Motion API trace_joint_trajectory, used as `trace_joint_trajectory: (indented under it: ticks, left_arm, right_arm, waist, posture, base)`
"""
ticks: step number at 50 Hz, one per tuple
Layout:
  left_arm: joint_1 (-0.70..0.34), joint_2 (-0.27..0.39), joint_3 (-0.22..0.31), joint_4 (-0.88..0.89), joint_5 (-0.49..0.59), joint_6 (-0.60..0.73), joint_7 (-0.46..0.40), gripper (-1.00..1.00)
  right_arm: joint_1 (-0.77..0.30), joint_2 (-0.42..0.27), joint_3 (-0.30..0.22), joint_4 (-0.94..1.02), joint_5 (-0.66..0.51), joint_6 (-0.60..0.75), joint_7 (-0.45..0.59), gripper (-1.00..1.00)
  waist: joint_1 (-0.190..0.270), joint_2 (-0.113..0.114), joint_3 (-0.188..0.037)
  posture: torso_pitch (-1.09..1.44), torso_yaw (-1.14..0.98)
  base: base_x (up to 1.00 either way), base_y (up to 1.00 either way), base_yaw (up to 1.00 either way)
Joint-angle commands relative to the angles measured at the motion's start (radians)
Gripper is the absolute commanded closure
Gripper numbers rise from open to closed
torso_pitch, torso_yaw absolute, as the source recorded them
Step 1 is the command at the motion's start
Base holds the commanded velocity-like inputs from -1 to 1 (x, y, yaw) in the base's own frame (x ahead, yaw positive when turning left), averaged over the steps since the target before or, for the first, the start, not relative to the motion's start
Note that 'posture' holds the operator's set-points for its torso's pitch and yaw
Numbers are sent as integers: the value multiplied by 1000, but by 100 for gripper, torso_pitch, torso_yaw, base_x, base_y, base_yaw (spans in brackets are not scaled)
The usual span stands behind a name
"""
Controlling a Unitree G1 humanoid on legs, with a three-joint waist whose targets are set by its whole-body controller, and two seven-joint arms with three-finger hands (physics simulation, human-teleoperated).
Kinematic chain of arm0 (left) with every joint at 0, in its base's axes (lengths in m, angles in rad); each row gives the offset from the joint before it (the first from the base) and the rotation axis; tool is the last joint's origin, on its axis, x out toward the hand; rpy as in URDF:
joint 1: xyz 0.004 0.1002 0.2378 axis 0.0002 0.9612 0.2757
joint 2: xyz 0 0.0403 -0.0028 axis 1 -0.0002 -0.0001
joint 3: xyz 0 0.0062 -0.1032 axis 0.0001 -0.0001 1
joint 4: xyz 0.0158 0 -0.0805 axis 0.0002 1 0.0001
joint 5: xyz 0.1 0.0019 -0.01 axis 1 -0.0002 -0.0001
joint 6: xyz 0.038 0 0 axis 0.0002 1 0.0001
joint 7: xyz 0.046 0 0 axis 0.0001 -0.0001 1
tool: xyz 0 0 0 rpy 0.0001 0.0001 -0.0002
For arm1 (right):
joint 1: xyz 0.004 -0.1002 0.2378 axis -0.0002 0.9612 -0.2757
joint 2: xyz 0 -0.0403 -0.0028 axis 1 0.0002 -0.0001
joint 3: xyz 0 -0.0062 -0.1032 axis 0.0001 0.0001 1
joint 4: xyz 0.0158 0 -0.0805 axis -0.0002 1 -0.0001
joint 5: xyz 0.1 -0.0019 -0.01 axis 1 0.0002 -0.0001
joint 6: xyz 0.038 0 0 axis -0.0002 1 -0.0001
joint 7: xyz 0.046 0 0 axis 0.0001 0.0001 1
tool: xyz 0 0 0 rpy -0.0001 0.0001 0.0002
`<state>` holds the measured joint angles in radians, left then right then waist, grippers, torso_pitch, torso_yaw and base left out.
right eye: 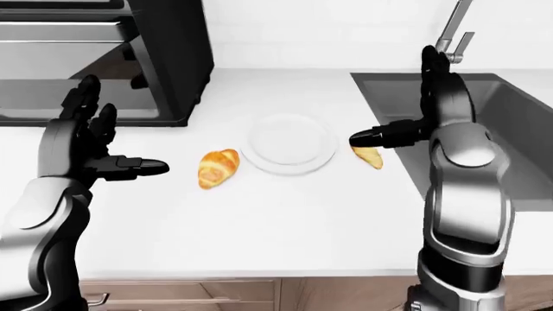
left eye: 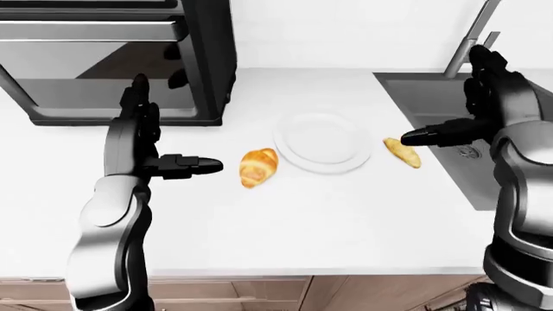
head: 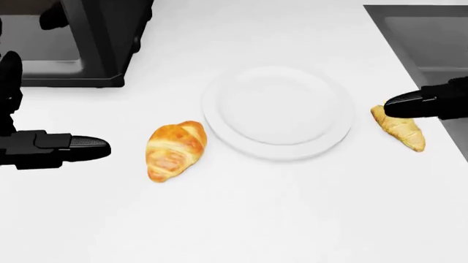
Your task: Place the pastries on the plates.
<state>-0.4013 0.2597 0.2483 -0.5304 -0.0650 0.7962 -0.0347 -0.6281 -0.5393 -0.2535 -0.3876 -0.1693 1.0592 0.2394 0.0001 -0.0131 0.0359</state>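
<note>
A white plate [head: 276, 109] lies empty on the white counter [head: 292, 208]. A golden croissant [head: 175, 149] lies just left of the plate. A paler, narrower croissant [head: 400, 129] lies just right of it, near the sink. My left hand [left eye: 164, 139] is open, its thumb [head: 73, 148] pointing at the golden croissant from the left, apart from it. My right hand [left eye: 462, 110] is open, its thumb [head: 421, 104] hovering over the top end of the pale croissant; I cannot tell if it touches.
A dark oven-like appliance [left eye: 112, 58] stands at the upper left of the counter, close behind my left hand. A steel sink [right eye: 484, 123] with a faucet [left eye: 467, 45] lies at the right. Wooden cabinet fronts [right eye: 259, 295] run below the counter edge.
</note>
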Motion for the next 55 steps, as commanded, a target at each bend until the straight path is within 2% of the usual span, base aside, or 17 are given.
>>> trace_joint_trajectory:
  ticks: [1,5,10,18,23,41,55]
  left_arm:
    - [-19,4,-3,-27,7,-40,2,-100]
    - [-23,2,-4,-23,9,-40,-1,-100]
    - [-30,-1,-16,-11,20,-42,-3,-100]
    - [-37,-8,-24,-8,34,-38,-8,-100]
    - [-31,-12,-26,-4,39,-46,-10,-100]
    - [-21,-18,-24,-7,45,-56,-15,-100]
    - [-30,-12,-24,9,47,-61,-16,-100]
  right_arm:
    - [-48,0,4,39,-56,-81,25,-100]
    - [-93,-3,10,165,-116,-145,57,-100]
    - [-133,8,3,322,-141,-245,37,-100]
    - [-201,-16,65,501,-247,-296,78,-100]
    - [-237,3,90,602,-336,-341,110,-100]
    - [-182,58,92,666,-468,-444,183,-100]
    - [-165,78,95,739,-476,-478,140,-100]
  waist:
    - [2,0,-20]
    - [-1,2,-25]
    - [1,3,-27]
    - [2,5,-31]
    - [1,6,-33]
    - [3,8,-38]
    - [3,4,-40]
  posture:
    - [0,0]
    - [0,0]
    - [0,0]
    - [0,0]
    - [0,0]
    - [0,0]
    - [0,0]
  base:
    - [0,0,0]
    - [0,0,0]
    - [0,0,0]
    - [0,0,0]
    - [0,0,0]
    - [0,0,0]
    - [0,0,0]
